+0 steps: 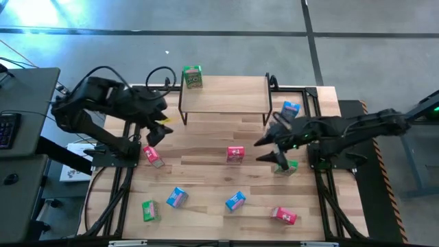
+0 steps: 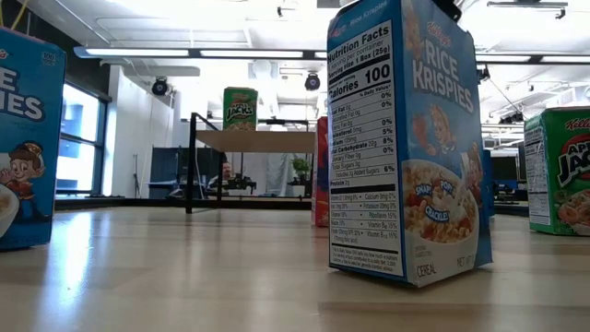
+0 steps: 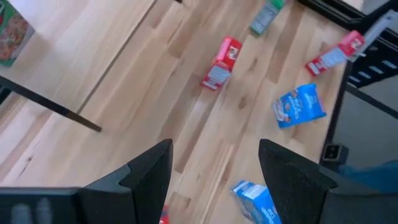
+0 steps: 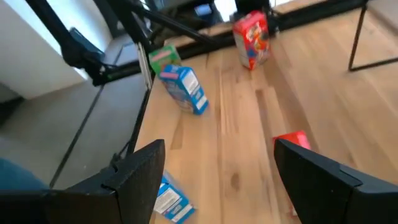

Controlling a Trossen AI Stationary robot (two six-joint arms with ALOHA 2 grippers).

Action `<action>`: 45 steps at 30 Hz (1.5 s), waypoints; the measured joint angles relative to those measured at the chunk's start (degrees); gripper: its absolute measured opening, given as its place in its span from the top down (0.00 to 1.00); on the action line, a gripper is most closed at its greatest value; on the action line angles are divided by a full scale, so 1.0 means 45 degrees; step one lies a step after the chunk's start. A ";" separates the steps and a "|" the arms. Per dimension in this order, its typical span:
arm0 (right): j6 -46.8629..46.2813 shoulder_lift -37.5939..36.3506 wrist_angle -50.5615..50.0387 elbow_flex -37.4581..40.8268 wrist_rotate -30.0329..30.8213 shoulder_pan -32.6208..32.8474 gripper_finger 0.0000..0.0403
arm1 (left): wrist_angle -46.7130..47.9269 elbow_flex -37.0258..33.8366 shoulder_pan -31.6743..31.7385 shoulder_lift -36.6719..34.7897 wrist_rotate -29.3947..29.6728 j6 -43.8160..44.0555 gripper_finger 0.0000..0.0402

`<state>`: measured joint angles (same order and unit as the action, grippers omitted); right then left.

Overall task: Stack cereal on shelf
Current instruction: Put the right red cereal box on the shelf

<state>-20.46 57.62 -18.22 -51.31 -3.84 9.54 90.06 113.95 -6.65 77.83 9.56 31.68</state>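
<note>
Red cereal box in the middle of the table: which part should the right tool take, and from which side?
Come straight down on the red cereal box, which stands alone on the table, nothing touching it. Close across its two narrow sides, near the top. The right tool hangs open just beside it, closer than the left tool, which is open near the shelf.

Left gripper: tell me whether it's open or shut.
Open. In the left wrist view the left gripper shows its two dark fingers set wide apart with tabletop and part of a blue cereal box showing between them, holding nothing.
</note>
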 joint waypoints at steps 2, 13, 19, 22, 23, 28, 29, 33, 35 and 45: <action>-0.0007 0.0539 0.0003 -0.0184 0.0577 0.0349 0.27 | -0.0009 0.0000 -0.0143 -0.0171 0.0001 0.0008 0.43; 0.0696 0.3438 -0.0009 -0.0870 0.3506 0.1249 0.27 | -0.0010 0.0005 -0.0312 -0.0598 0.0323 -0.0102 0.43; 0.0685 0.4718 0.0005 -0.0870 0.3951 0.0993 0.27 | -0.0010 0.0005 -0.0312 -0.0580 0.0340 -0.0293 0.43; 0.0977 0.5166 0.0005 -0.0870 0.4050 0.0774 0.27 | -0.0010 0.0005 -0.0307 -0.0580 0.0340 -0.0335 0.43; 0.1093 0.5272 -0.0004 -0.0870 0.4082 0.0698 0.27 | -0.0010 0.0005 -0.0307 -0.0580 0.0340 -0.0335 0.43; 0.1484 0.5688 0.0010 -0.0870 0.4189 0.0204 0.27 | -0.0010 0.0005 -0.0307 -0.0580 0.0340 -0.0340 0.43; 0.1583 0.5726 0.0009 -0.0870 0.4193 0.0096 0.27 | -0.0010 0.0005 -0.0307 -0.0580 0.0340 -0.0340 0.43; 0.1897 0.5795 -0.0117 -0.0870 0.4182 -0.0258 0.27 | -0.0010 0.0005 -0.0307 -0.0580 0.0340 -0.0332 0.43; 0.1901 0.5795 -0.0100 -0.0868 0.4116 -0.0425 0.27 | -0.0010 0.0005 -0.0307 -0.0580 0.0340 -0.0334 0.43; 0.1999 0.5887 -0.0694 -0.0822 0.3204 -0.0703 0.27 | -0.0010 0.0005 -0.0302 -0.0580 0.0345 -0.0335 0.43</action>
<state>-11.46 84.12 -21.34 -55.00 10.57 6.37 90.02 113.97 -8.01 75.22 11.11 30.17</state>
